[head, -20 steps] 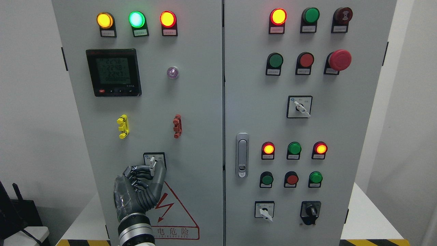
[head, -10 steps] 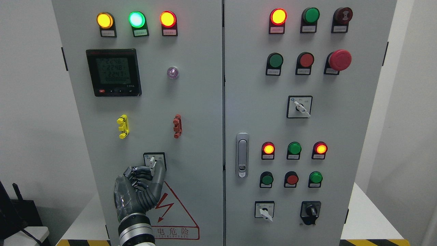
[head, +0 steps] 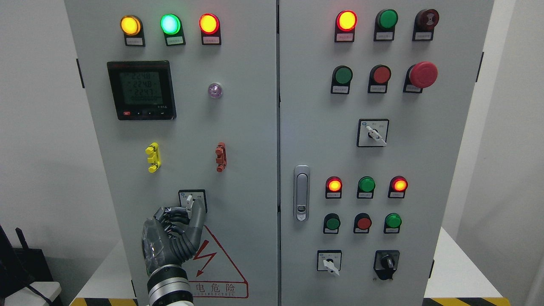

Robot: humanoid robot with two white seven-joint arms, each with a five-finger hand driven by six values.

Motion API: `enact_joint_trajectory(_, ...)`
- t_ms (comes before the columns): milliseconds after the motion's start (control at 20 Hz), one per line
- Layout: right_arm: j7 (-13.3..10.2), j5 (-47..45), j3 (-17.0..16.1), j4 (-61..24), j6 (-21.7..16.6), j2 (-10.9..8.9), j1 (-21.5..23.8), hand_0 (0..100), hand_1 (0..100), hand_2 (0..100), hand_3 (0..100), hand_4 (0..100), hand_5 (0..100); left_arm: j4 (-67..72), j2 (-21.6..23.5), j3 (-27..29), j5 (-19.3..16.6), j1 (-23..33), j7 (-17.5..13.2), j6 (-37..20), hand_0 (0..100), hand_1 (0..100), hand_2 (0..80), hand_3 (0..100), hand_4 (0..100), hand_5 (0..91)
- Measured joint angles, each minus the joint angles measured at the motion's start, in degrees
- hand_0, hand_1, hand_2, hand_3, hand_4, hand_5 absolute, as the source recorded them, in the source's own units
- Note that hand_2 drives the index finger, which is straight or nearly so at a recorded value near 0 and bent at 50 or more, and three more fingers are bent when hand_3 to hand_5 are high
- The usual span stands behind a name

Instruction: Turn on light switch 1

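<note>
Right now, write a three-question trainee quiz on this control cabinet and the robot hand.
1. True or false: the left hand grips the rotary switch on the left door.
2. Which colour glows in the middle of the three lamps at the top of the left door? A red, B green, C blue.
3. Fill in: the big red mushroom button sits on the ____ door.

Key: 1 true, its fingers are closed on the white handle. 2 B. 3 right.
</note>
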Motion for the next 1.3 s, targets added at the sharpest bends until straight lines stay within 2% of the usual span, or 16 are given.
enact_joint_trajectory(1303, 0.0, 0.0, 0.0, 0.0, 0.0, 0.0, 0.0, 12, 39, 0, 0, 0, 0, 0.3, 0.0, 0.0, -0.1, -0.1, -0.1, 0.1, 30, 49, 57.2, 75, 86, 86.5)
